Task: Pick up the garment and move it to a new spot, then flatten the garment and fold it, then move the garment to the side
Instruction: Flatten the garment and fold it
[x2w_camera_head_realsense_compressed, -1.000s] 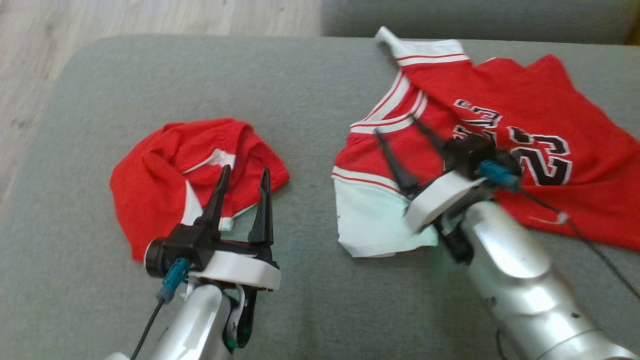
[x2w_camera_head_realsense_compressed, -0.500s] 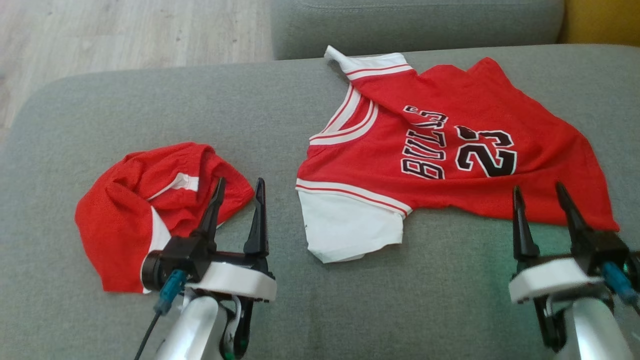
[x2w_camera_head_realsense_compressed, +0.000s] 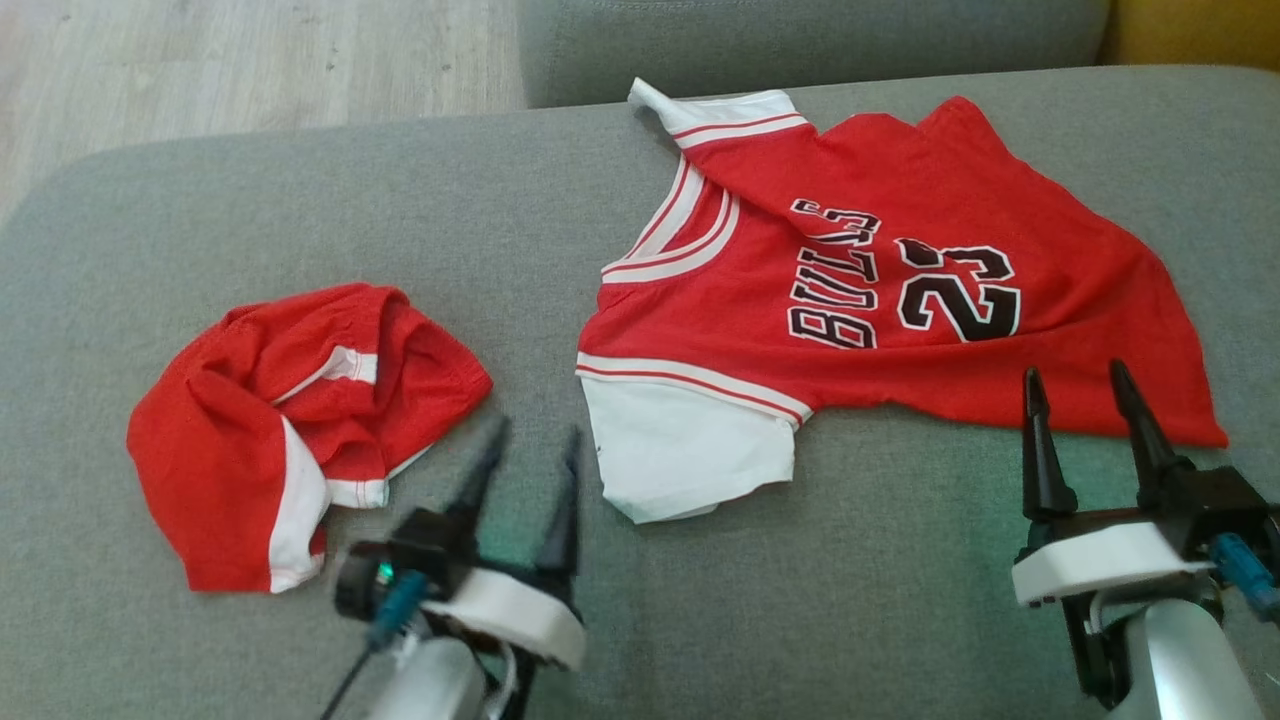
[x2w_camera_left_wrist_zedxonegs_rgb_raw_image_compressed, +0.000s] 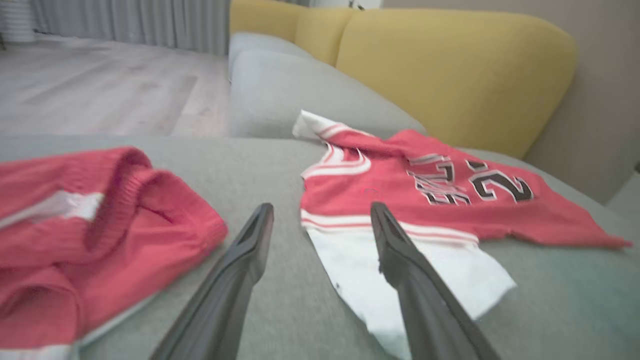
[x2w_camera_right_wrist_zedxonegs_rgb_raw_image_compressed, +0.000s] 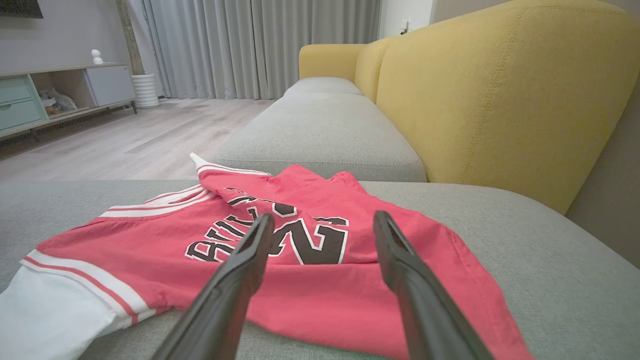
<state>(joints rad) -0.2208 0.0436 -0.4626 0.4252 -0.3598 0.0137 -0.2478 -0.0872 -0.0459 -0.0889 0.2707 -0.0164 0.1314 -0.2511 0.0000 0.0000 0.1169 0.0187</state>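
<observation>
Left claw (x2w_camera_head_realsense_compressed: 535, 432) and right claw (x2w_camera_head_realsense_compressed: 1073, 372): both spread, empty, at the near edge of the grey sofa cushion (x2w_camera_head_realsense_compressed: 300, 220). Bulls jersey (x2w_camera_head_realsense_compressed: 900, 300) lies far right, roughly flat, unfolded. You likely have folding and the side move left. Crumpled red shorts (x2w_camera_head_realsense_compressed: 290, 420) lie at left.

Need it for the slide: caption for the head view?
Open left tool between crumpled red shorts and spread Bulls jersey on grey cushion; open right tool at the jersey's near edge.

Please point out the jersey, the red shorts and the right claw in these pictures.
jersey (x2w_camera_head_realsense_compressed: 1090, 330): head view, red cloth right of the number.
shorts (x2w_camera_head_realsense_compressed: 225, 450): head view, red cloth left of the white stripe.
right claw (x2w_camera_head_realsense_compressed: 1074, 372): head view, midway between its two fingertips.
</observation>
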